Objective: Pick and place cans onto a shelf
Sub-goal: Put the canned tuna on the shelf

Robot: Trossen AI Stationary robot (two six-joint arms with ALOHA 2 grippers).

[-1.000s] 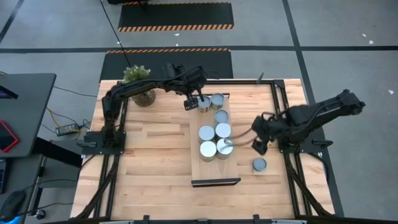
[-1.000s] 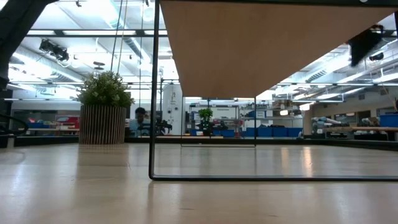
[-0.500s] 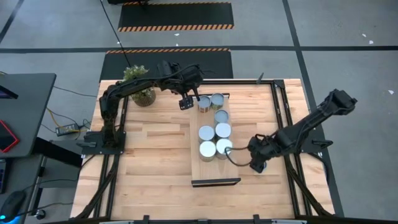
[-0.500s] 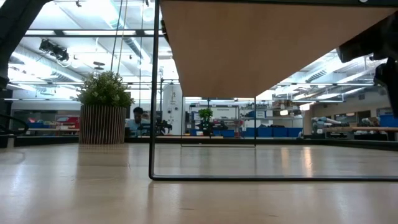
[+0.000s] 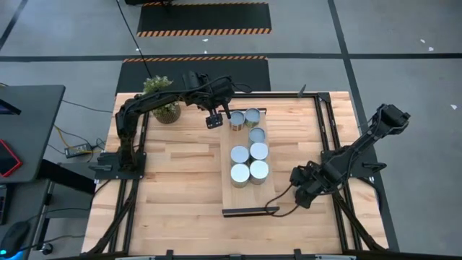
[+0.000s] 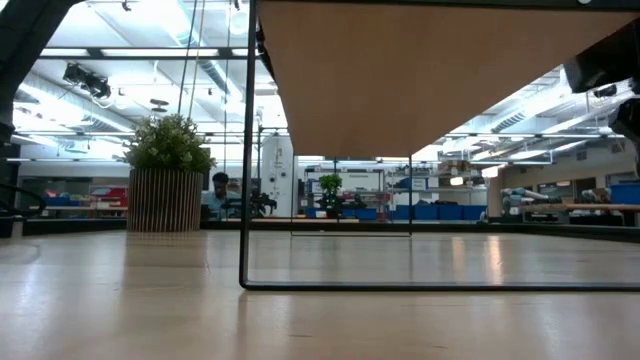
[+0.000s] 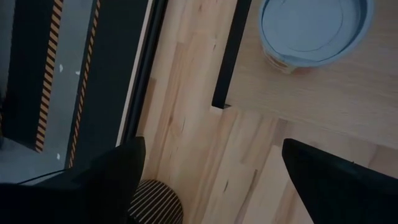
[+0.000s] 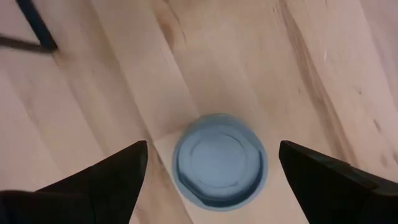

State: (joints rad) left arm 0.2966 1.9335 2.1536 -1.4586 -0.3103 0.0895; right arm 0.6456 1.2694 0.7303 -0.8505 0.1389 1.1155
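A: Right claw [image 5: 302, 189] low over the desk [image 5: 173, 188], right of the shelf [image 5: 249, 198]. Fingers [image 8: 112, 171] spread wide, holding nothing. One can [image 8: 219, 159] stands on the desk directly beneath and between them, untouched as far as the right wrist view shows.

B: Left claw [image 5: 214, 120]?

A: At the shelf's far end, just left of it, near the potted plant [image 5: 162, 97]. Also spread, empty. Left wrist view shows one can top [image 7: 316, 30] on the shelf close to its corner.

B: Can count on the shelf?

A: Seven visible from above. Two side by side at the far end [image 5: 245, 118], one in front of them [image 5: 257, 135], then a pair [image 5: 249, 152], then another pair, that makes seven: 2, 1, 2, 2. The can under the right claw is hidden in the high view.

B: Total?

A: Eight, counting that one.

B: Low view?

A: Shelf underside [image 6: 430, 70] and its dark frame leg [image 6: 246, 150]; no cans visible there.
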